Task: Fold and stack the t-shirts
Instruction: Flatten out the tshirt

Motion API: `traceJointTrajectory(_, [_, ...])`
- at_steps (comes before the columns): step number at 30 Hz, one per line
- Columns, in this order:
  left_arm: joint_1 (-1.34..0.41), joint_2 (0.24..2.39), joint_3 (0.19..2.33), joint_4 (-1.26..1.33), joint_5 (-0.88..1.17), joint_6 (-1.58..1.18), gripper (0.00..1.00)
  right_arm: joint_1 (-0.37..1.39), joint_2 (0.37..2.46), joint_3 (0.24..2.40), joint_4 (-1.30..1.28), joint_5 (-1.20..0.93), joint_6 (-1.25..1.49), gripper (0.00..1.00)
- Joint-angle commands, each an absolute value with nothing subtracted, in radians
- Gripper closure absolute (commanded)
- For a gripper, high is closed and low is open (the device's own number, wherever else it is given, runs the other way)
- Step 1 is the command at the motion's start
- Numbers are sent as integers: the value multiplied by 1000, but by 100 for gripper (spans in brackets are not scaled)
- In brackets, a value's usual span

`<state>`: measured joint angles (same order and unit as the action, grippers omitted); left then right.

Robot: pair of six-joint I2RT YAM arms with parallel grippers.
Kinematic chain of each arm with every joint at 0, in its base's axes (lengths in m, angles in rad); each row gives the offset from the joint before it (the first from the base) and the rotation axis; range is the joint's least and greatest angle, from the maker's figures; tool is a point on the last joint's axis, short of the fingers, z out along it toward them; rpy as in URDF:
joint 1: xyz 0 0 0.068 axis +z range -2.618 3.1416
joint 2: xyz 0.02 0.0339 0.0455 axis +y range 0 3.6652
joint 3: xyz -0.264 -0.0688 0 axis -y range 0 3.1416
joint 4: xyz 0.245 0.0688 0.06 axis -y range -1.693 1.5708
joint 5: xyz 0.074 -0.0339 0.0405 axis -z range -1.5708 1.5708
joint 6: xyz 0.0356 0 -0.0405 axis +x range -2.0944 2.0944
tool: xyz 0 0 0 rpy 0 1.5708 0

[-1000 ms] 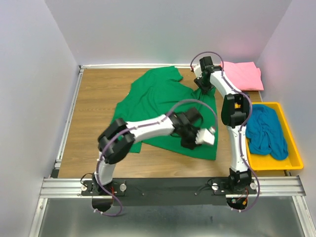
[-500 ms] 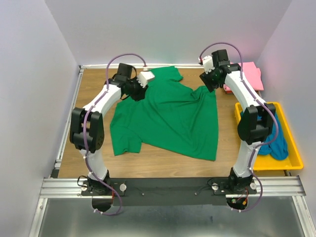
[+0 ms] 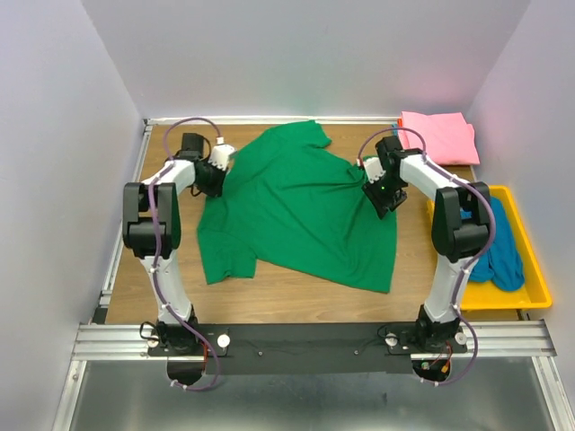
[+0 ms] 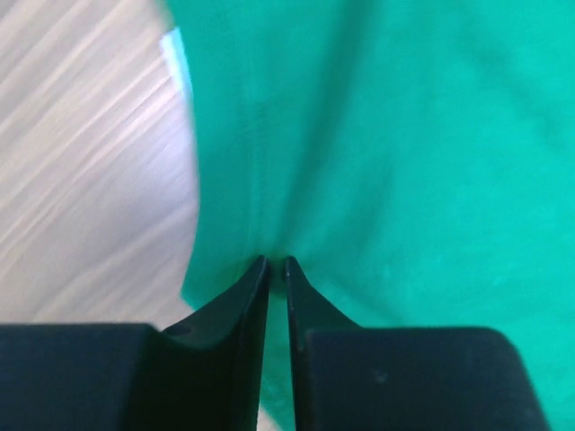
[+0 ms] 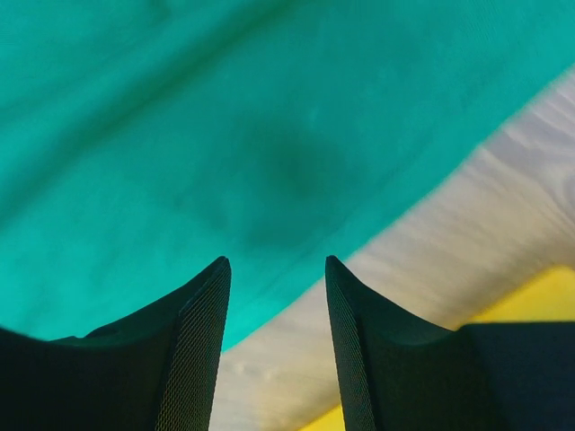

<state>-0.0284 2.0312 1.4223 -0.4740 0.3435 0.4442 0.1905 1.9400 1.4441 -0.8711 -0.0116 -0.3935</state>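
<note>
A dark green t-shirt (image 3: 296,211) lies spread out on the wooden table (image 3: 199,237). My left gripper (image 3: 212,180) sits at the shirt's left edge. In the left wrist view its jaws (image 4: 277,263) are pinched on a ridge of the green fabric (image 4: 404,135). At the shirt's right edge is my right gripper (image 3: 384,199). The right wrist view shows that gripper (image 5: 277,262) open just above the hem of the green cloth (image 5: 180,108), holding nothing. A folded pink t-shirt (image 3: 438,136) rests at the back right. A teal-blue t-shirt (image 3: 494,242) lies crumpled in the tray.
The yellow plastic tray (image 3: 532,269) stands along the table's right side, and its corner (image 5: 539,296) shows past my right fingers. Bare wood (image 4: 81,180) borders the shirt on the left. White walls close in the table on three sides.
The left gripper came down from over the shirt's middle to the shirt's left edge and closed on the fabric. The right gripper moved from the back toward the shirt's right hem.
</note>
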Motion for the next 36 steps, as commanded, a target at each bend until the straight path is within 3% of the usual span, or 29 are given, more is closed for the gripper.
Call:
traceJointTrajectory(1, [57,2028,1306,-494,269,416,82,195,2049,1451,-807,32,-387,46])
traceJointTrajectory(8, [167,1879,1067,-437,230,382,88,195,2144,1529,-781,64,-414,47])
traceJointTrajectory(12, [184,1773,1060,-486,316,402,83,195,2181,1562,-762,80,-431,47])
traceJointTrajectory(18, [167,1744,1279,-555,408,436,69,195,2212,1693,-758,117,-459,47])
traceJointTrajectory(24, [107,1957,1629,-580,446,393,69,195,2301,1838,-759,178,-492,47])
traceJointTrajectory(32, [3,2249,1959,-546,419,310,69,195,2309,1824,-759,198,-492,45])
traceJointTrajectory(36, [-34,2388,2083,-545,396,241,68,195,2267,1781,-759,193,-471,36])
